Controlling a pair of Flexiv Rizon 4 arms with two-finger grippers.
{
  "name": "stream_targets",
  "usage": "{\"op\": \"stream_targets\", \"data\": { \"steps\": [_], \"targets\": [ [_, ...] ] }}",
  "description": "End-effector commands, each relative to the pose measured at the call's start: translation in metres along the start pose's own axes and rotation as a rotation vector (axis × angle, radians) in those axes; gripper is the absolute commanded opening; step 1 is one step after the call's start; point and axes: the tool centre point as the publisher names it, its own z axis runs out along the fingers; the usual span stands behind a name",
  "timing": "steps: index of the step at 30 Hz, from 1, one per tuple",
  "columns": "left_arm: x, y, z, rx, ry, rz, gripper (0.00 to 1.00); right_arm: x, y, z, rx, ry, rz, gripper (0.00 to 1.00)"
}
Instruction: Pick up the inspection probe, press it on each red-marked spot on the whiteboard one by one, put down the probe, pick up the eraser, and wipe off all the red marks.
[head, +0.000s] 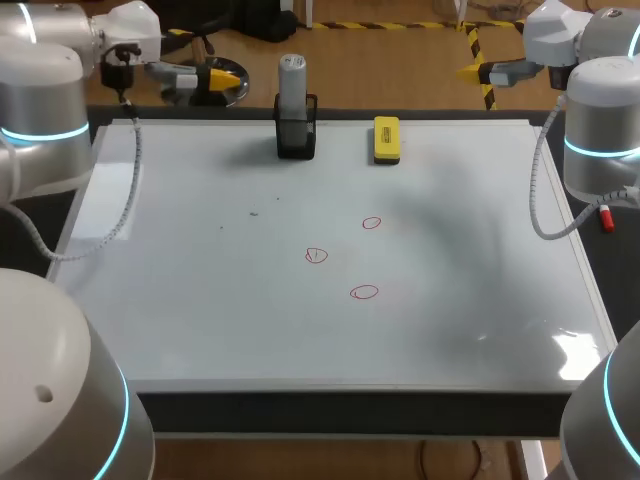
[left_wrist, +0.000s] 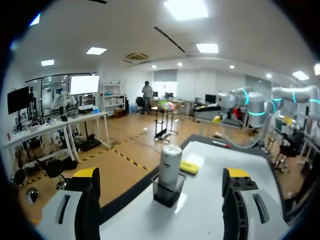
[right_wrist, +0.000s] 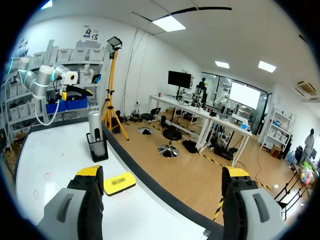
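Observation:
The inspection probe (head: 292, 85), a grey cylinder, stands upright in a black holder (head: 296, 136) at the whiteboard's far edge. To its right lies the yellow eraser (head: 386, 139). Three red marks (head: 371, 223) (head: 316, 256) (head: 364, 292) sit mid-board. My left gripper (head: 222, 78) hangs open beyond the far left corner, my right gripper (head: 470, 72) open beyond the far right. In the left wrist view the probe (left_wrist: 170, 164) stands ahead of the open left gripper (left_wrist: 162, 176), the eraser (left_wrist: 189, 167) behind it. In the right wrist view the eraser (right_wrist: 119, 183) and probe (right_wrist: 94, 127) lie beside the open right gripper (right_wrist: 163, 174).
The whiteboard (head: 200, 320) covers most of the table. A red marker (head: 606, 218) lies off its right edge by my right arm. A few small dark specks (head: 253, 212) dot the board left of the marks.

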Motion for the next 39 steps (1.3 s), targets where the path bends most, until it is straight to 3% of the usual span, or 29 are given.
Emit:
{"op": "stream_targets", "data": {
  "steps": [1, 9, 12, 17, 36, 39],
  "targets": [
    [-0.001, -0.002, 0.016, 0.03, 0.163, 0.061, 1.0, 0.0, 0.0, 0.0, 0.002, 0.001, 0.0, 1.0],
    [0.018, -0.001, 0.047, 0.092, 0.351, 0.14, 1.0, 0.0, 0.0, 0.0, 0.002, 0.001, 0.0, 1.0],
    [0.03, -0.003, 0.06, 0.111, 0.396, 0.15, 1.0, 0.0, 0.0, 0.0, 0.002, 0.001, 0.0, 1.0],
    [0.03, 0.007, 0.074, 0.143, 0.444, 0.16, 1.0, 0.0, 0.0, 0.0, 0.002, 0.001, 0.0, 1.0],
    [0.057, 0.026, 0.116, 0.264, 0.504, 0.158, 1.0, 0.0, 0.0, 0.0, 0.002, 0.001, 0.0, 1.0],
    [0.054, 0.032, 0.121, 0.279, 0.502, 0.156, 1.0, 0.0, 0.0, 0.0, 0.002, 0.001, 0.0, 1.0]
  ]
}}
